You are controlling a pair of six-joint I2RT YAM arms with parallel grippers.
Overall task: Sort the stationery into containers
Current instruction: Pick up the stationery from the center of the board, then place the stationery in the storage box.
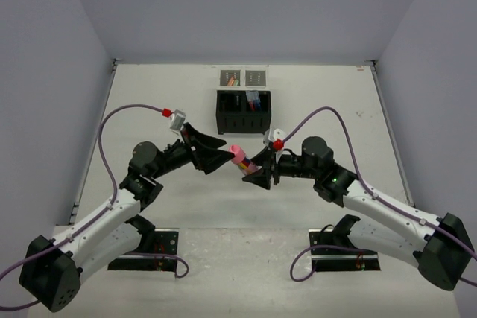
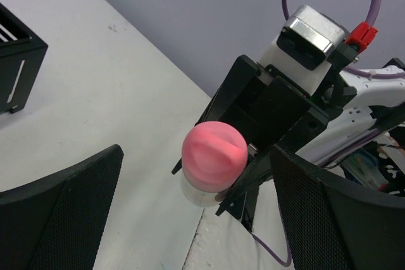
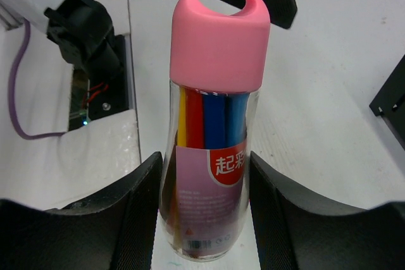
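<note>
- White tabletop under lavender-grey walls. Both arms meet over its middle, in front of the black box and two grey trays at the back.
- Left gripper gapes wide and holds nothing.
- Clear tube of coloured pens lies between the two grippers. Its long axis slants from the right gripper up-left, and its pink cap sits just ahead of the left fingers.
- Right gripper is clamped on the tube's clear lower body.
- Left wrist view gives the cap end-on. Right wrist view gives the tube's side, showing yellow, red and blue pens and a red label.
</note>
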